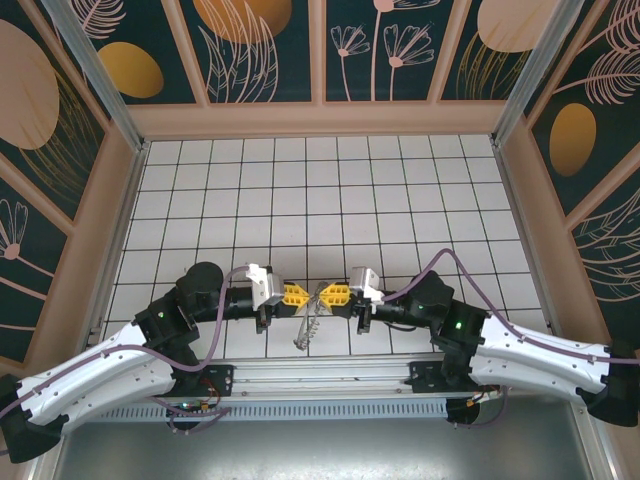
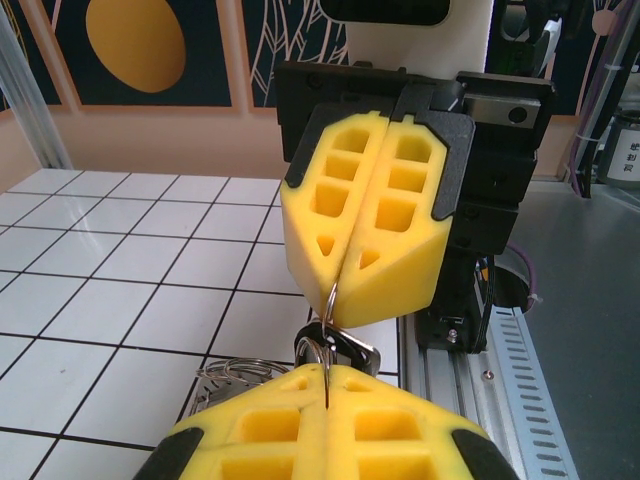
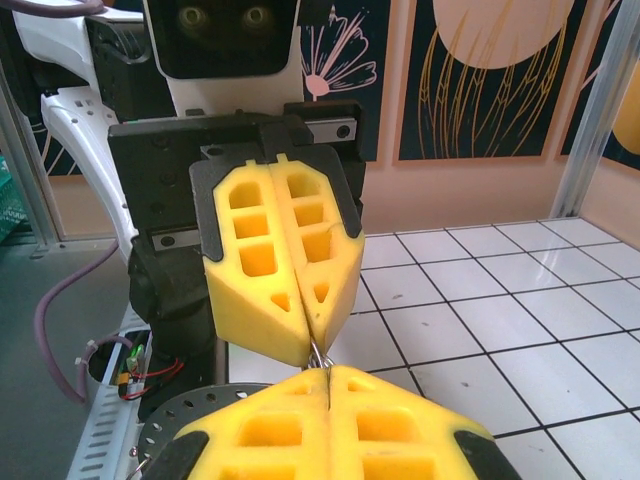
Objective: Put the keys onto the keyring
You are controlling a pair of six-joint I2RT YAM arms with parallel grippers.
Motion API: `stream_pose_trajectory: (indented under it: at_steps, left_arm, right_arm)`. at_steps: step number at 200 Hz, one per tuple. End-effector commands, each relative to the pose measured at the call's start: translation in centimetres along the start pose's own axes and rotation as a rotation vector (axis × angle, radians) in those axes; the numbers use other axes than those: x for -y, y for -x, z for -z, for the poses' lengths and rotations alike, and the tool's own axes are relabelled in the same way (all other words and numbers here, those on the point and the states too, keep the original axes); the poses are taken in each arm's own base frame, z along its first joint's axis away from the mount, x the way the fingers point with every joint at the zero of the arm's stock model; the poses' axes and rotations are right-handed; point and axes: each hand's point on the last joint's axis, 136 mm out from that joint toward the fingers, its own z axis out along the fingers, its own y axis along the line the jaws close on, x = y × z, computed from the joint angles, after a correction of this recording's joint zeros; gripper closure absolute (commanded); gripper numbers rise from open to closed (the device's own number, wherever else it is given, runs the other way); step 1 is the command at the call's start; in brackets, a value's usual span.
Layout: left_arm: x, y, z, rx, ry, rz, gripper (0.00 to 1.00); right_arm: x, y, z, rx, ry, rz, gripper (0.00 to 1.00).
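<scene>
The left tool [image 1: 302, 296] is pressing its yellow fingers [image 2: 270, 430] tight together on a thin wire of the keyring [image 2: 228, 375]. The right tool [image 1: 327, 296] is facing it tip to tip and is likewise squeezing the same wire in its seam. The 2 tools are meeting high over the near part of the white gridded tabletop [image 1: 300, 180], their tips almost touching. The rest of the keyring, a grey hoop fringed with small metal loops, is drooping from the 2 tips and hanging in the air toward the near rail [image 1: 330, 375]. The keys [image 2: 345, 350], 1 small dark piece, are sitting just under the 2 tips, right beside the pinched wire; whether the piece is threaded on the wire I cannot tell.
</scene>
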Motion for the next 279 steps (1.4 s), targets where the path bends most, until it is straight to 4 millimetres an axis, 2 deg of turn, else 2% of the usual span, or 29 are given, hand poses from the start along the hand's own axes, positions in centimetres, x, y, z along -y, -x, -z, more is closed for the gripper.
stream_pose_trajectory:
  at_steps: [1,279]
  left_arm:
    - [0.41,1.5,0.2,0.056,-0.019,-0.033,1.0]
    - [0.35,1.28,-0.09,0.043,-0.023,-0.032,1.0]
  right_arm:
    - [-0.14,0.71,-0.01,0.033,0.006,0.022,1.0]
    - [-0.23,0.98,-0.49,0.024,0.027,0.033,1.0]
